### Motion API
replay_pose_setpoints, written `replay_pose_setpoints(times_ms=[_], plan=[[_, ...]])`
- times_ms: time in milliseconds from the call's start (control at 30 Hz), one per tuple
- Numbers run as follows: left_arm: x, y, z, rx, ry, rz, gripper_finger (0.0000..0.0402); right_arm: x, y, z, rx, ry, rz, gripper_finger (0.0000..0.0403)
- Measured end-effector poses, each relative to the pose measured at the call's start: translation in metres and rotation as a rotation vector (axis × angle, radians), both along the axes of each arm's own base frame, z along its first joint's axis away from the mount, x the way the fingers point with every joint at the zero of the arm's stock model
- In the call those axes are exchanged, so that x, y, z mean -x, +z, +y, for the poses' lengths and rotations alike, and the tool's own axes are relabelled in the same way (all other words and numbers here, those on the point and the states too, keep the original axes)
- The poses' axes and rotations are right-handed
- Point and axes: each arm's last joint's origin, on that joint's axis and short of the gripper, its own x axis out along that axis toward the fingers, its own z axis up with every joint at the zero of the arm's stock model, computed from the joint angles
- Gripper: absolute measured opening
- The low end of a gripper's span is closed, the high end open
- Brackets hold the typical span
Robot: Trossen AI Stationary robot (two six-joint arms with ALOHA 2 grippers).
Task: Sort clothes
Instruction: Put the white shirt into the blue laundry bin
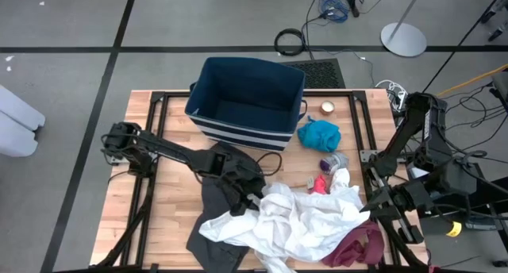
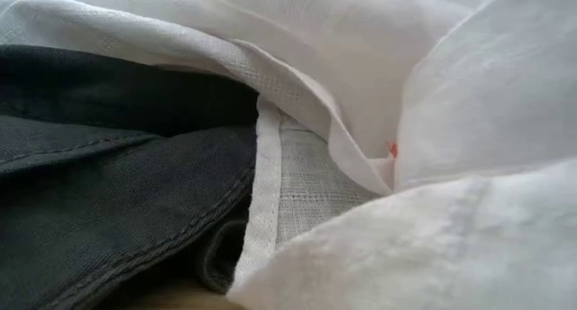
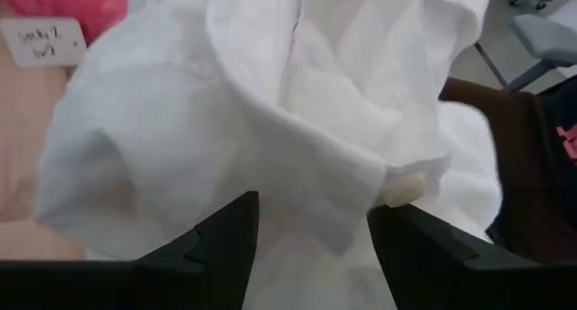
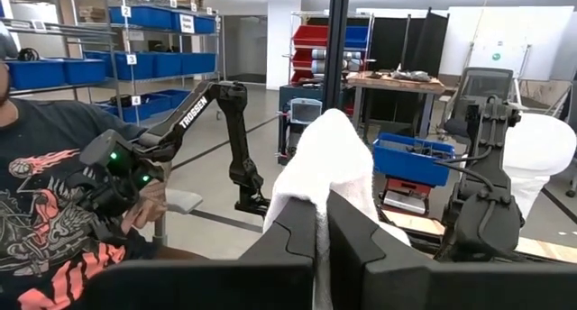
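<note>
Both claw (image 3: 311,233) fingers straddle the white garment's (image 3: 270,103) folded edge.

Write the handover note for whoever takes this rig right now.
Left pincer: open, fingers on either side of a fold of the white garment, nothing gripped.
Right pincer: shut, holding up the white garment at the table's right edge.
White, dark grey garment and maroon garment are piled at the front; blue garment lies beside the bin.
Done: nothing in the bin.
Left: everything to sort.
</note>
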Motion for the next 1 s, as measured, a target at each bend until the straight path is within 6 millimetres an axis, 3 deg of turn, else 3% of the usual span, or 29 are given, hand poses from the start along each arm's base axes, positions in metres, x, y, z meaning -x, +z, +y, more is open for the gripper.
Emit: replay_pose_setpoints(times_ms=[133,267,400,533,700,1000], plan=[[0.001,0.002,-0.006,0.003,-0.015,-0.01,0.0153,0.0,0.0,0.0,0.012,-0.001,-0.007,0.0],[0.001,0.006,-0.012,0.007,-0.028,-0.003,0.0032,0.0,0.001,0.0,0.02,-0.002,-0.013,0.0],[0.003,0.022,-0.015,0.007,-0.03,-0.031,0.0012,0.0,0.001,-0.001,0.029,-0.02,-0.019,0.0],[0.018,0.07,-0.01,-0.068,0.006,-0.119,0.0007,-0.002,0.004,-0.007,0.039,-0.209,-0.027,0.0],[0.055,0.141,-0.001,-0.194,0.137,-0.301,0.0005,-0.006,0.018,-0.02,0.083,-0.491,-0.057,0.0],[0.138,0.257,0.022,-0.28,0.419,-0.711,0.0004,-0.027,0.053,-0.053,0.085,-0.577,-0.382,0.0]])
